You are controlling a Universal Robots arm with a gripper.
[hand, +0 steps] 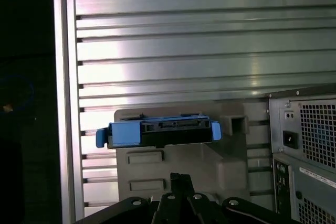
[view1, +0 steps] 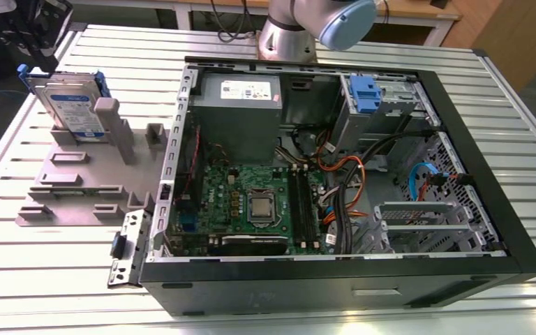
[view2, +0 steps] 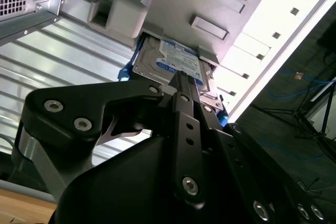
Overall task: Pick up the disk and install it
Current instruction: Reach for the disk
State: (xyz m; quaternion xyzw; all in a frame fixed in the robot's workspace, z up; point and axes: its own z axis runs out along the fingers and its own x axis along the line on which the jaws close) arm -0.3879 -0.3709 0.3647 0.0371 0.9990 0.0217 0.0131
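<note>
Stands on edge at the exterior view's far left: the disk (view1: 68, 105), a flat rectangular silver hard drive with a white-and-blue label, clipped in a blue plastic carrier frame. Slotted upright into a flat grey plastic fixture plate (view1: 72, 185) with raised posts and pockets, with one tall grey post against its right end, the labelled face toward the near side and the blue frame showing along the upper edge. Close over that upper edge, without touching it, the black metal gripper (hand: 181, 176), jaws shut against each other with no gap between them and nothing clamped. In the first wrist view, the blue top edge of the disk (hand: 160, 129) just ahead of the closed tip, with a strip of bare grey fixture between the two. In the second wrist view, the gripper (view2: 181, 77) pointing at the labelled silver face (view2: 173, 59), near but apart. In the exterior view, the same gripper as a dark shape right above the disk. Under the fixture, a ribbed aluminium table (view1: 26, 279). Just right of the fixture, lying on its side with the panel off, an open black computer case (view1: 343, 276). Inside it, a grey power supply box (view1: 240, 112) with a white sticker at the far left, a green motherboard (view1: 240, 188) nearer, orange and black cables (view1: 343, 174) to the right of the board, and a blue plastic drive carrier (view1: 365, 94) in the metal bay at the far right. Beyond the case's far wall, the silver and pale-blue arm (view1: 292, 35).
</note>
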